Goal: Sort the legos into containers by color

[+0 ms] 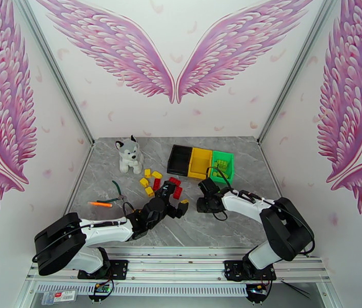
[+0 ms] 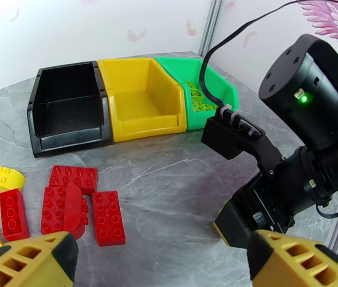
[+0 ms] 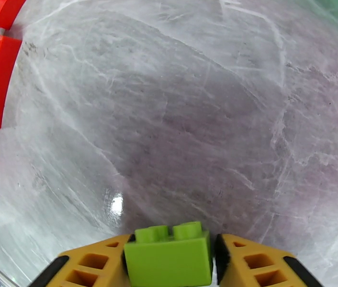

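Plush husky (image 1: 129, 154) sitting upright toward the far left of a grey marble tabletop (image 1: 242, 222), green-handled pliers (image 1: 117, 193) nearer, orange pen (image 1: 100, 204) just beside them, pink wing mural (image 1: 175, 57) behind.

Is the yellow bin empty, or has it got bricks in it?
Empty. The yellow bin shows a bare floor in the left wrist view, with nothing lying inside it.

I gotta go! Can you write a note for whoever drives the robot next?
Left gripper: open, empty, near the red studded plastic bricks.
Right gripper: shut on a small green studded brick, low over the grey marble table.
Done: some green bricks lie in the green plastic bin.
Left: bin the held brick. The red bricks and the yellow studded bricks lie loose on the table. The black plastic bin and yellow plastic bin hold none.
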`<state>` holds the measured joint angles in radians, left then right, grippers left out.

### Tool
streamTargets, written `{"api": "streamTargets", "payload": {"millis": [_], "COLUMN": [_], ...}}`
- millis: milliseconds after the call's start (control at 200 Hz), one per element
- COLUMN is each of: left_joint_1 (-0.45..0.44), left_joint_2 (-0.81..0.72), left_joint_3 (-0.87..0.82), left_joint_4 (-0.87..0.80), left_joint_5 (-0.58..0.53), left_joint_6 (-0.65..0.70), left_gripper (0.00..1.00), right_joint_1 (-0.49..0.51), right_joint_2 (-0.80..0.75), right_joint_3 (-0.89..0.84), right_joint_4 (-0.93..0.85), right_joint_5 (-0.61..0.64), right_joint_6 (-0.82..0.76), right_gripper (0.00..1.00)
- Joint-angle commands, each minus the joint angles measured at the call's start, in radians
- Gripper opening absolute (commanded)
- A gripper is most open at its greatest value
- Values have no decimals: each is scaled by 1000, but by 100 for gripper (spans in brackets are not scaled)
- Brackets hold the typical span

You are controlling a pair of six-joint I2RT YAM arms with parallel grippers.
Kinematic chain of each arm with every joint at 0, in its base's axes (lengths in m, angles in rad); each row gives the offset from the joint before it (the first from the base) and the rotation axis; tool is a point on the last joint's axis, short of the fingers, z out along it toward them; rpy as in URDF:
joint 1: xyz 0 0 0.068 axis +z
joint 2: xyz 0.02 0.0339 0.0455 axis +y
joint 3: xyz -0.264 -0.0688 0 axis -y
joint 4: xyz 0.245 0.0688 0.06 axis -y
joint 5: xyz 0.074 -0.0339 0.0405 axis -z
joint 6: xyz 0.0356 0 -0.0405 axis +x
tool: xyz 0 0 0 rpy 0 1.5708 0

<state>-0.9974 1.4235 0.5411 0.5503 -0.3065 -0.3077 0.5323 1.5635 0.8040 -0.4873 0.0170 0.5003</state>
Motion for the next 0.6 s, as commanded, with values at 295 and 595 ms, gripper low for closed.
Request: {"api": "streamTargets", "payload": {"millis": [295, 595], "left_joint_1": [-84, -297], "left_joint_2": [7, 36], "left_joint_3": [56, 111], "left_joint_4": [-52, -28], "left_joint_5": [-14, -197], "left_joint_6": [121, 389], "left_gripper": [99, 99], "right_joint_1": [-90, -329], "right_joint_2": [-136, -42], "right_joint_3": [81, 317], "right_joint_4": [-34, -40], "right_joint_5": [28, 58], "right_joint_6": [17, 56], "right_gripper": [35, 35]}}
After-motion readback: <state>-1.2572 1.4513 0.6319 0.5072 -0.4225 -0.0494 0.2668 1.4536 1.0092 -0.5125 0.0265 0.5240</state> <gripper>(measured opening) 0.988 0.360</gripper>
